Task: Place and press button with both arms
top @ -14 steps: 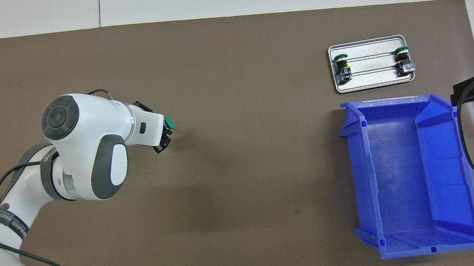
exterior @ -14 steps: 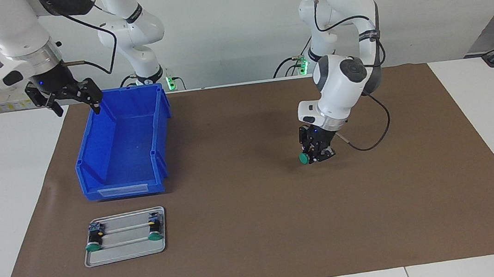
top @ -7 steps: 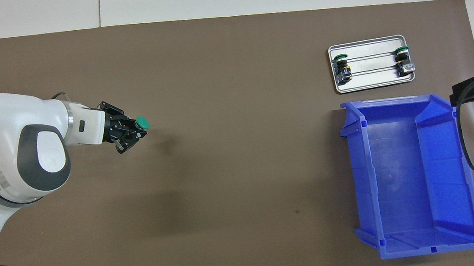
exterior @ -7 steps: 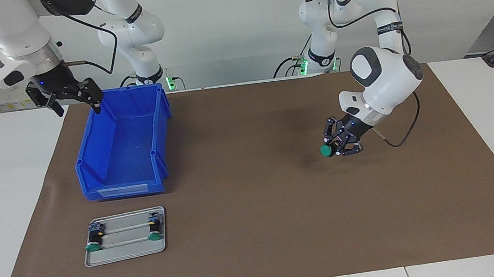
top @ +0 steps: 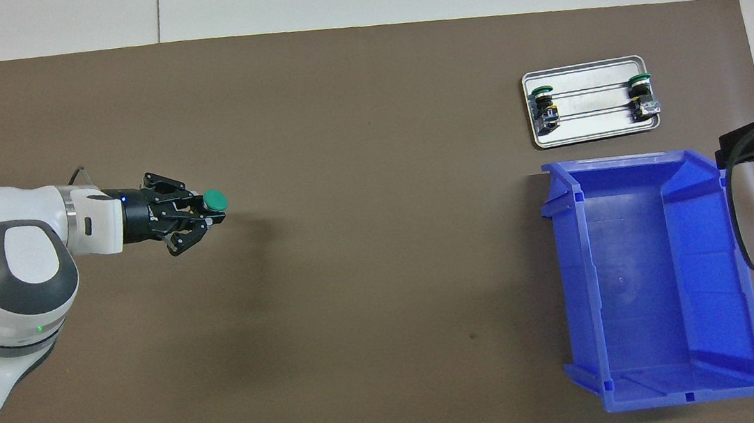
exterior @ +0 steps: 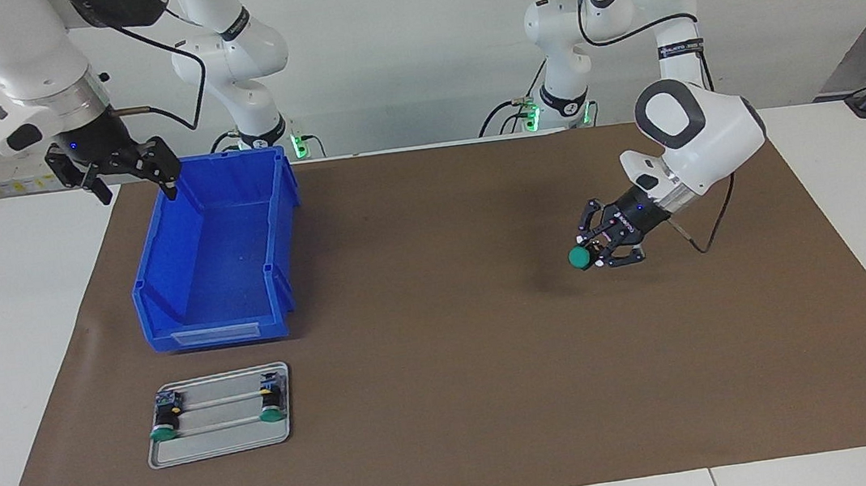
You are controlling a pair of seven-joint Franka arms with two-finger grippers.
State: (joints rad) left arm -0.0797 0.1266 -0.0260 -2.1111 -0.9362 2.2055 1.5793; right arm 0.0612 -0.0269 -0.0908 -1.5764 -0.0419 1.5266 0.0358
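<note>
Button [exterior: 581,257] in hand: the left gripper [exterior: 599,247] grips it by its body, tilted, green cap outward, in the air over bare brown mat [exterior: 451,404] toward the left arm's end, so placing and pressing both remain. Two like buttons lie on the metal tray [exterior: 222,450]. The right gripper [exterior: 135,179] waits with fingers spread over the blue bin's [exterior: 281,236] corner.

I see a green-capped button [exterior: 581,258] in my black left gripper [exterior: 602,250], on a white arm [exterior: 702,132] with dark grey joint caps. The mat [exterior: 454,355] is plain brown, the bin [exterior: 218,251] solid blue, the tray [exterior: 219,427] silver (its two buttons [exterior: 166,427] green-capped too). Black right gripper [exterior: 121,168].
</note>
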